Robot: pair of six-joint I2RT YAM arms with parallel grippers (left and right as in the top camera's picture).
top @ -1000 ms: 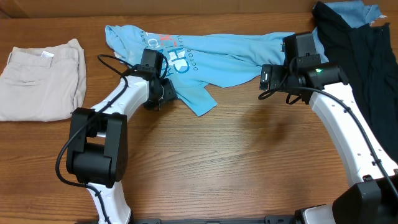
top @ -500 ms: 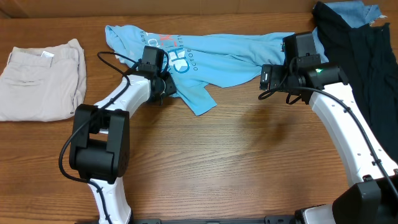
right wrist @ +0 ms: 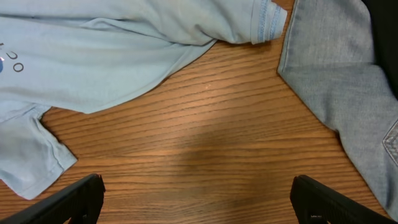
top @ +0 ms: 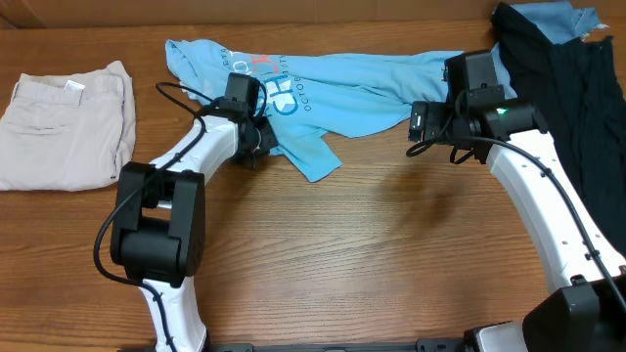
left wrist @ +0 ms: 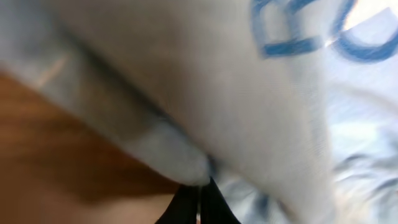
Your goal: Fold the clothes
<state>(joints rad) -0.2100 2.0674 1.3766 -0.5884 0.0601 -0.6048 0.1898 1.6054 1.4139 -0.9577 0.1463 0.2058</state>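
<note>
Folding has barely begun, so you have nearly all of it ahead. Well left of the T-shirt (top: 342, 88), the beige trousers (top: 64, 122) lie in a neat pile and are not your job. The left gripper (top: 256, 140) sits at the T-shirt's lower left edge, beside the lettering. Its jaws are together, and they look clamped on a fold of the blue cloth. That is my reading of a very blurred, close left wrist view, so treat the pinch as likely, not certain. The T-shirt itself lies crumpled and stretched sideways along the far side of the table (top: 372, 254), with one flap hanging toward you. It is not flattened and no fold is made. You need to spread it, then fold it. The right gripper (right wrist: 196, 193) hovers over bare wood just below the T-shirt's right end, jaws wide apart, holding nothing. Right of the T-shirt, the dark garments (top: 562, 88) lie clear of its right end. The denim piece (right wrist: 336, 93) lies beside where that sleeve finishes. Both are cut off by the frame edge.
</note>
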